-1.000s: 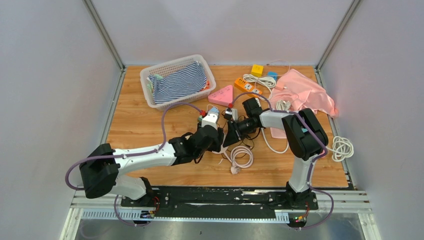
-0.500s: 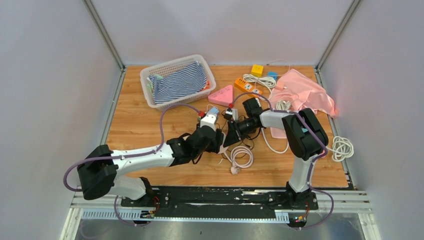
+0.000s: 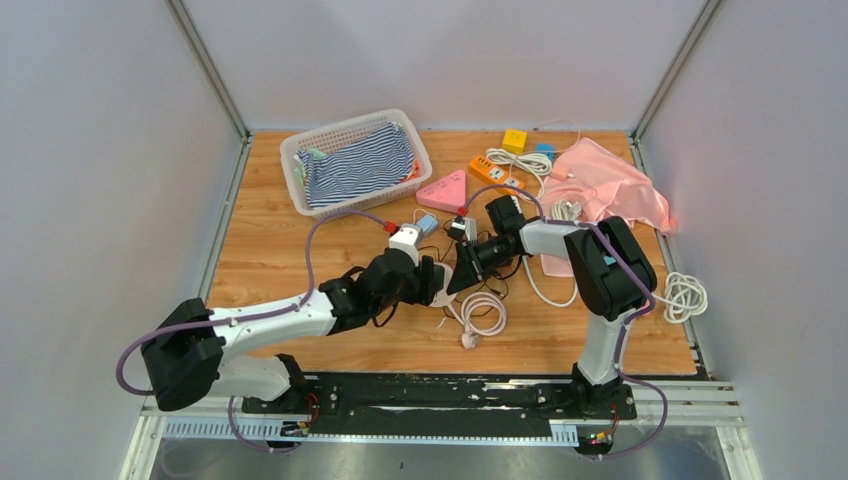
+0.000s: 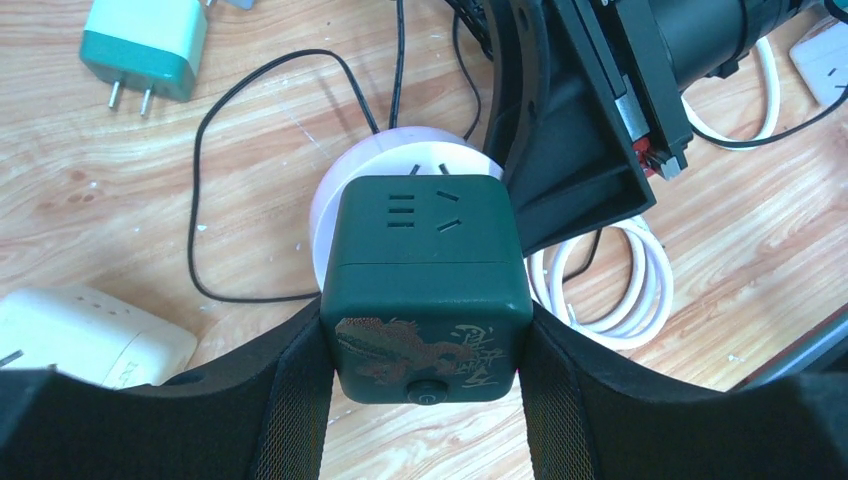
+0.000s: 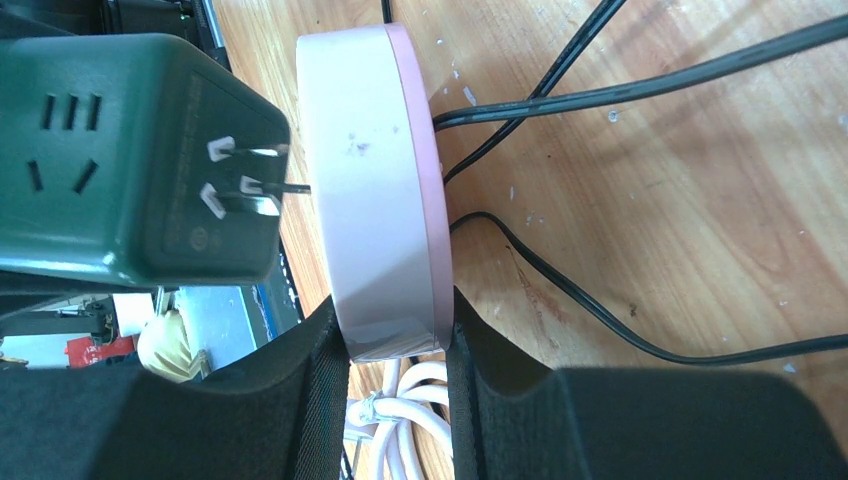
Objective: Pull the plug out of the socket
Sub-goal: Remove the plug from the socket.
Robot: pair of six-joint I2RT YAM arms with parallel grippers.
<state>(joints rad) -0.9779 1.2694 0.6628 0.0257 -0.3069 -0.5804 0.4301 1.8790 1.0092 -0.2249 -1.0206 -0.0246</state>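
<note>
Green plug (image 4: 425, 290) fully out of socket (image 5: 370, 220)

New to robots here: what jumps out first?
Centre stage, the left jaws clamp a dark green cube plug, the right jaws a round pink socket, metal prongs showing between them. Farther back sit a white basket of striped cloth, left, and a pink cloth, right.

Bright, even light from above, soft shadows on the table (image 3: 262, 250) (a mild sheen on the socket (image 5: 370, 200)); wrist views sharp.
</note>
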